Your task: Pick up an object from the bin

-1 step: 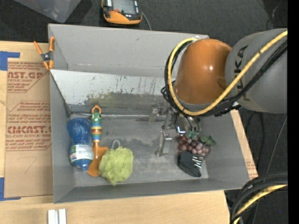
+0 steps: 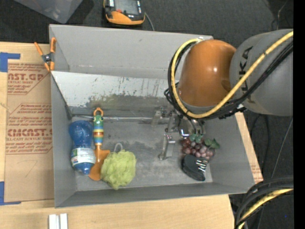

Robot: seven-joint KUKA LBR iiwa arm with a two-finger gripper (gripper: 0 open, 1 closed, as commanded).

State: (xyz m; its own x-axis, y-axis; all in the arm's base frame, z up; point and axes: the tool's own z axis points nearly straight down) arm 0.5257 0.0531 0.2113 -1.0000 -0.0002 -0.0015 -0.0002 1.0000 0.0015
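Grey metal bin, open at the top, floor scuffed; five loose items in it.

1. Bunch of purple grapes with a green leaf, at 4 o'clock on the floor. It is the item nearest the gripper, just beside it on its 4 o'clock side.
2. Black comb-like object, at 6 o'clock from the grapes and touching them or nearly so.
3. Green mesh pouf, at 7 o'clock near the front wall.
4. Orange-handled toy tool with coloured bands, lying lengthwise. Its flat end is against the pouf.
5. Blue plastic bottle, at 8 o'clock, on its side beside the tool.

Robot: grey arm entering from 3 o'clock, with an orange cover ringed by yellow cable. The gripper hangs low beneath the cover. Its fingers stand apart, and I see nothing between them.
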